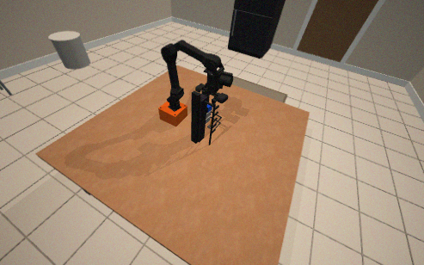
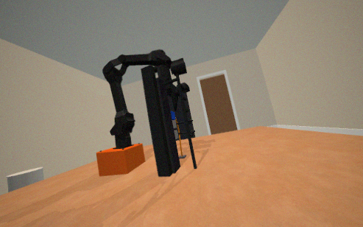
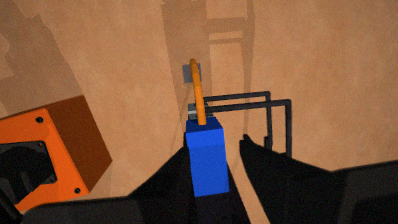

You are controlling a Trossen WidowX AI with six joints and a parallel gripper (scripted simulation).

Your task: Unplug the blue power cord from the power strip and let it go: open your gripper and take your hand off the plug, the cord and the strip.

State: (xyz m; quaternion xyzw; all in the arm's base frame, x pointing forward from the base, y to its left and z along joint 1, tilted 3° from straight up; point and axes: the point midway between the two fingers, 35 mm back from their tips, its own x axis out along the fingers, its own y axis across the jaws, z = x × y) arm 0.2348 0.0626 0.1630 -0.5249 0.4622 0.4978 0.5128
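Note:
The blue plug sits high beside the upright black power strip. Its far end meets black parts in the wrist view, and I cannot tell there whether it is seated. An orange cord runs from the plug down to a small grey plate on the table. My gripper is partly open around the plug. The left finger is close against the plug's left side. A gap shows between the plug and the right finger.
A thin black frame with loops stands right beside the strip and my right finger. A grey piece is below the blue plug. The orange arm base is to the left.

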